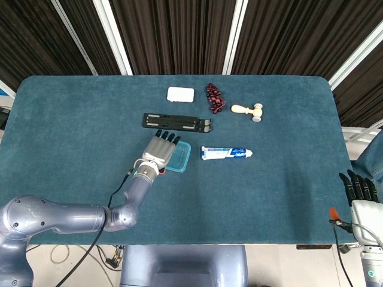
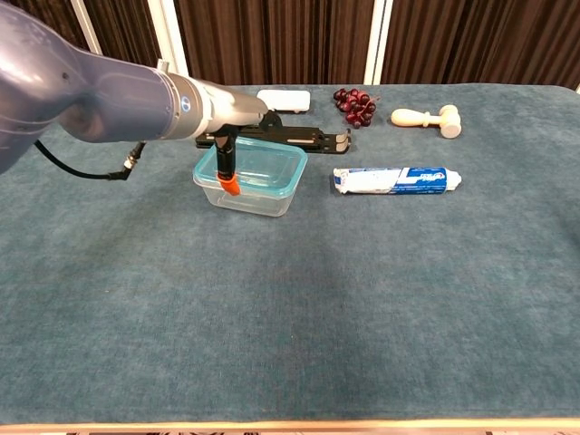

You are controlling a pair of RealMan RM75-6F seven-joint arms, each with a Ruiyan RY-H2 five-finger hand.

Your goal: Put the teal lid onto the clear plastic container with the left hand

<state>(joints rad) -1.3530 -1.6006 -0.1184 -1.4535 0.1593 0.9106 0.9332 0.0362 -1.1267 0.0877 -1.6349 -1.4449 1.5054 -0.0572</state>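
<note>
From the head view we see the left hand slanting down at the left part of the teal lid, fingers stretched out side by side toward the black stand just beyond; whether the palm presses the lid we cannot tell from above. The lid covers the clear plastic container, of which this view shows almost nothing, near the middle of the tabletop. Just right of it lies a toothpaste tube, and farther back sit a white box, a bunch of dark grapes and a small wooden mallet. The right hand hangs off the tabletop's near right corner with its dark fingers held loosely straight, gripping nothing. From the chest view we see the clear plastic container side-on, which the head view hides: its transparent walls stand on the tabletop, the lid sits on its rim, and we make out nothing inside it. The left arm crosses in from the left and blocks most of the hand itself, with an orange-tipped finger hanging in front of the container. The tube, grapes, mallet, box and stand show again here; the right hand does not.
</note>
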